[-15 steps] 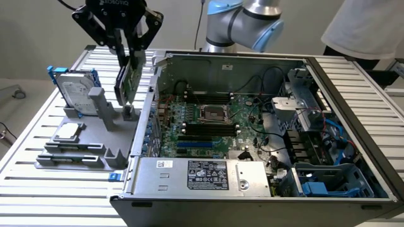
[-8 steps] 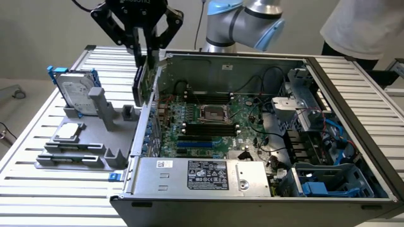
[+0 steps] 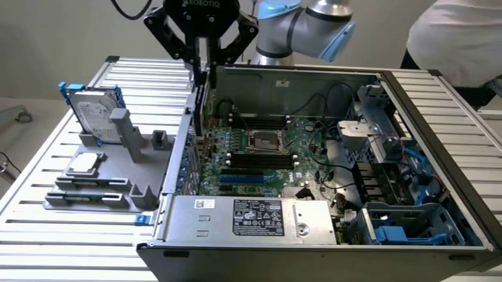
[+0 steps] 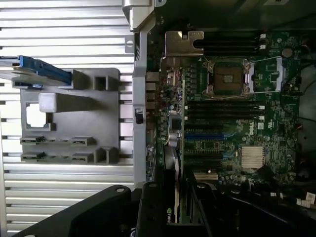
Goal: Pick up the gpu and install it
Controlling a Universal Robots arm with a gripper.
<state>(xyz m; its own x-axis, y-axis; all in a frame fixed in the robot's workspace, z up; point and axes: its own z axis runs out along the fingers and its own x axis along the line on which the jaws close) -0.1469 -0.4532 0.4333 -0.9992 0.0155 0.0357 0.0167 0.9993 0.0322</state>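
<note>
My gripper [image 3: 202, 57] hangs over the back left corner of the open computer case [image 3: 274, 76], shut on the gpu [image 3: 206, 94]. The card shows edge-on as a thin dark strip running down just inside the case's left wall, above the motherboard [image 3: 259, 147]. In the wrist view the gpu [image 4: 173, 163] reaches away from my black fingers [image 4: 148, 207], and its silver end bracket [image 4: 183, 42] sits next to the case wall, beside the board's upper memory slots.
On the exterior view's left a grey fixture [image 3: 102, 176] holds a silver hard drive in a blue frame [image 3: 94, 114] and a small square chip [image 3: 86, 197]. The power supply [image 3: 251, 220] fills the front left of the case. A person in white [image 3: 462, 35] stands at the back right.
</note>
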